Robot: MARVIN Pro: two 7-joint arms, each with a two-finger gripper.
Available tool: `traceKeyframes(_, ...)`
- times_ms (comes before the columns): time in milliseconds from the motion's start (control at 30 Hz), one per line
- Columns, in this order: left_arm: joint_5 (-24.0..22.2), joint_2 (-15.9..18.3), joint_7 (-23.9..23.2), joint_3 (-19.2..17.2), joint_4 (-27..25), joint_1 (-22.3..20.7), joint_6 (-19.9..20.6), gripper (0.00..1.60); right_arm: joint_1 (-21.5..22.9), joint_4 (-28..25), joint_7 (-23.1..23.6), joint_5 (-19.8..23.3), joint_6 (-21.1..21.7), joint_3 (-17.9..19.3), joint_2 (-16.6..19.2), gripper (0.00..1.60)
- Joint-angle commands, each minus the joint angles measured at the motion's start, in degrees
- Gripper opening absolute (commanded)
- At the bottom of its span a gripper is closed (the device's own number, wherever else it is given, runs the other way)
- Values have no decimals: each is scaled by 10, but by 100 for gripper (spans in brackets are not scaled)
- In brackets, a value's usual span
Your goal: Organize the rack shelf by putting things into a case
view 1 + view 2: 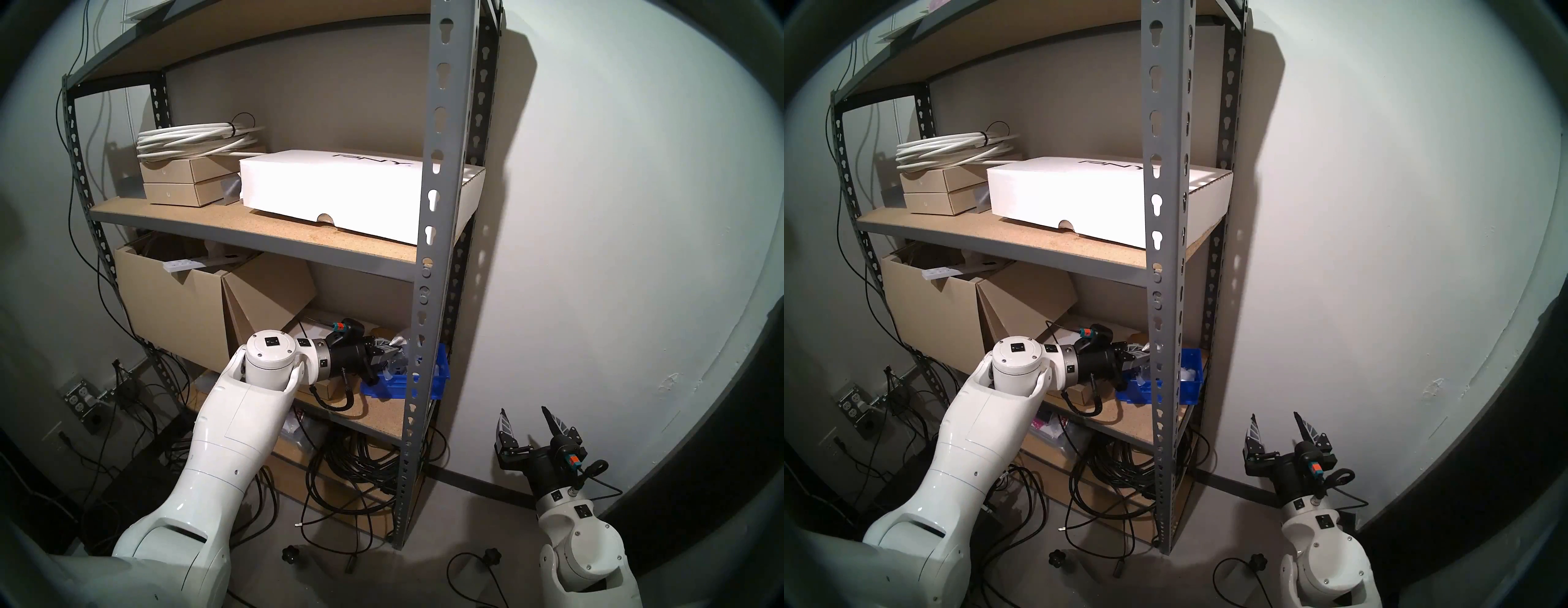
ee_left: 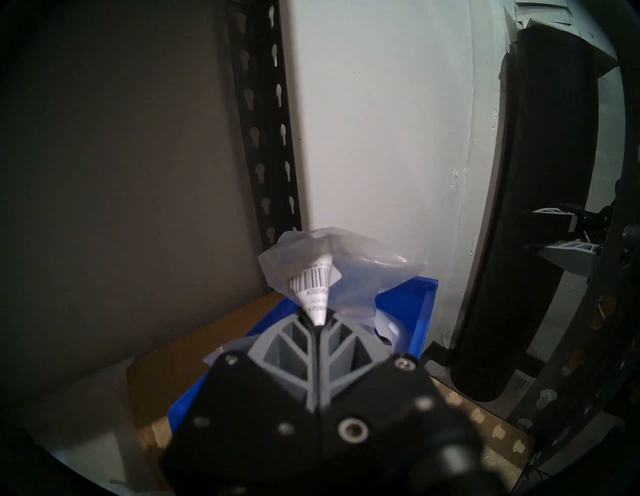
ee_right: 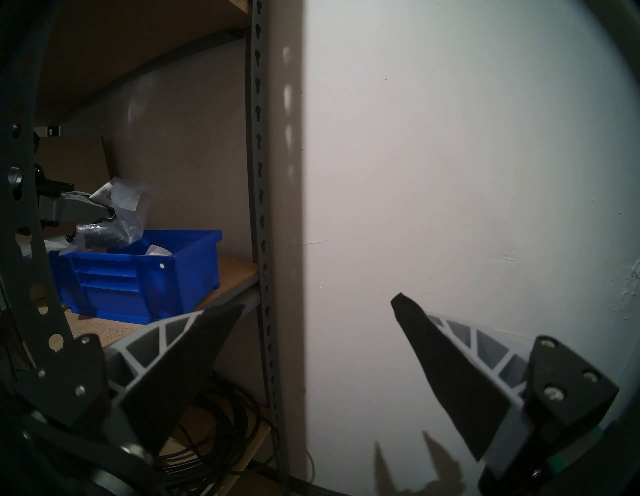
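The grey rack shelf (image 1: pixel 437 170) has tan boards. The blue case (image 1: pixel 441 373) sits at the right end of a lower board, also in the right wrist view (image 3: pixel 138 287). My left gripper (image 2: pixel 317 320) is shut on a crinkly clear bag (image 2: pixel 332 277) with a white barcode label. It holds the bag just above the case's near end, and dark parts hang in the bag (image 3: pixel 104 235). Something white (image 3: pixel 157 250) lies inside the case. My right gripper (image 1: pixel 526 418) is open and empty, low by the wall, right of the rack.
The front right upright (image 1: pixel 424 297) stands before the case. A large open cardboard box (image 1: pixel 169 305) fills the board's left. A white flat box (image 1: pixel 339 191) and small brown boxes (image 1: pixel 182 182) sit one board up. Black cable coils (image 1: pixel 352 463) lie below.
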Motion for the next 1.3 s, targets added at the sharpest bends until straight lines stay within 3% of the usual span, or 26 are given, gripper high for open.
traceKeyframes(0, 2, -7, 3, 0, 6, -39, -13, 0, 2, -12, 0, 0, -2, 0, 0, 160)
traceKeyframes(367, 10, -9, 11, 12, 30, -52, -25, 0, 1, -12, 0, 0, -2, 0, 0, 160)
traceKeyframes(533, 8, -10, 12, 13, 32, -56, -25, 65, 1, -12, 0, 0, -2, 0, 0, 160)
traceKeyframes(633, 7, -10, 11, 14, 31, -57, -24, 68, 1, -12, 0, 0, -2, 0, 0, 160)
traceKeyframes(667, 6, -10, 10, 13, 30, -57, -23, 77, 1, -12, 0, 0, -2, 0, 0, 160)
traceKeyframes(733, 5, -9, 7, 13, 25, -56, -21, 111, 1, -12, 0, 0, -2, 0, 0, 160)
traceKeyframes(867, 5, -7, 5, 12, 23, -54, -19, 120, 1, -12, 0, 0, -2, 0, 0, 160)
traceKeyframes(1000, 5, -8, 5, 9, 21, -52, -18, 140, 1, -12, 0, 0, -2, 0, 0, 160)
traceKeyframes(1100, 3, -7, 4, 4, 17, -49, -18, 141, 1, -12, 0, 0, -2, 0, 0, 160)
traceKeyframes(1167, 1, -4, 0, 1, 13, -48, -17, 154, 1, -12, 0, 0, -2, 0, 0, 160)
traceKeyframes(1267, -1, -1, -3, -5, 0, -42, -13, 152, 1, -12, 0, 0, -2, 0, 0, 160)
